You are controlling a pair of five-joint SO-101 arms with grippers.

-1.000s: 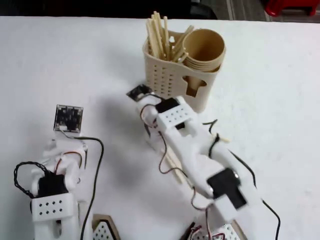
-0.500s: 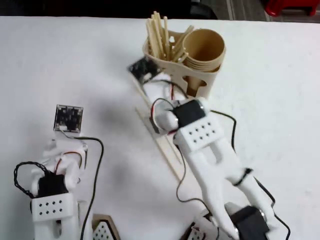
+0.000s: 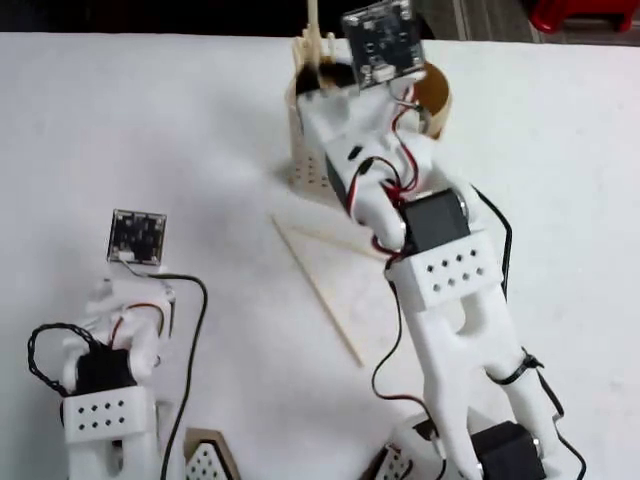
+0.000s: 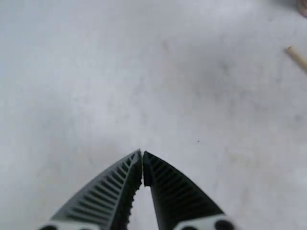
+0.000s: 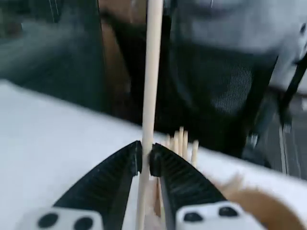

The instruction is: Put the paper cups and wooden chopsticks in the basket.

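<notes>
Chopstick (image 5: 152, 72) stands upright, long axis vertical, pinched by the right tool (image 5: 145, 154) above the basket (image 3: 305, 165). Two loose chopsticks (image 3: 322, 292) lie flat on the bench (image 3: 150, 120) beside the basket. Away from the basket, the left tool (image 4: 142, 157) is pressed together. A second ago the right arm was low at the bench.

A cream perforated basket (image 3: 303, 165) is standing on the bench (image 3: 150, 120), holding what looks like tan paper cups (image 3: 443, 100); two wooden chopsticks (image 3: 320, 296) are lying beside it.

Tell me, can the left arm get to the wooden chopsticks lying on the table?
Probably yes: the two pale wooden chopsticks lie uncovered on the white table, and the left end effector is shut, empty, with nothing between.
</notes>
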